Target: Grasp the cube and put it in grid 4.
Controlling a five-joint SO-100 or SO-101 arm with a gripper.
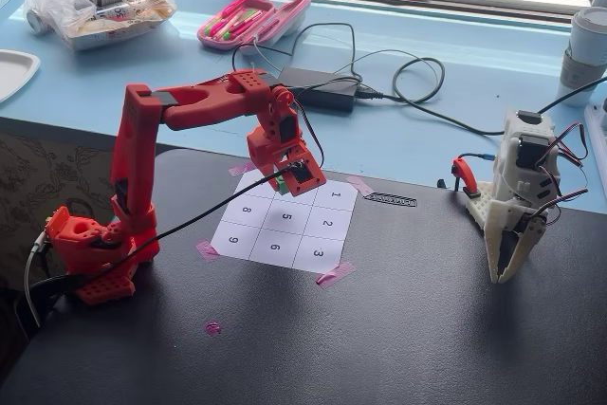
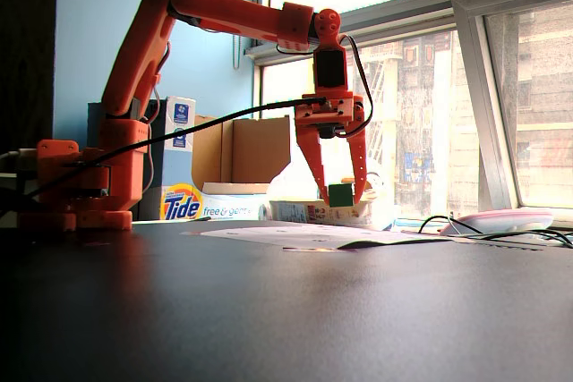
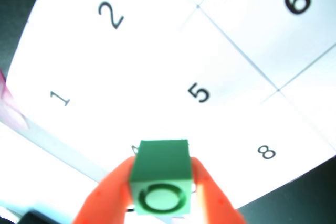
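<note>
My red gripper (image 3: 160, 184) is shut on the green cube (image 3: 160, 174), whose dark ring mark faces the wrist camera. In a fixed view the gripper (image 2: 340, 201) points down and holds the cube (image 2: 339, 195) a little above the numbered sheet (image 2: 295, 234). In the wrist view the cube hangs over grid 4 (image 3: 142, 132), beside cells 1 and 5, and hides the digit. In the other fixed view the gripper (image 1: 289, 182) covers most of that cell at the sheet's far edge.
A white second arm (image 1: 517, 196) stands at the table's right edge. A power brick (image 1: 318, 87) with cables and a pink case (image 1: 251, 18) lie on the blue ledge behind. A pink tape scrap (image 1: 212, 327) lies in front.
</note>
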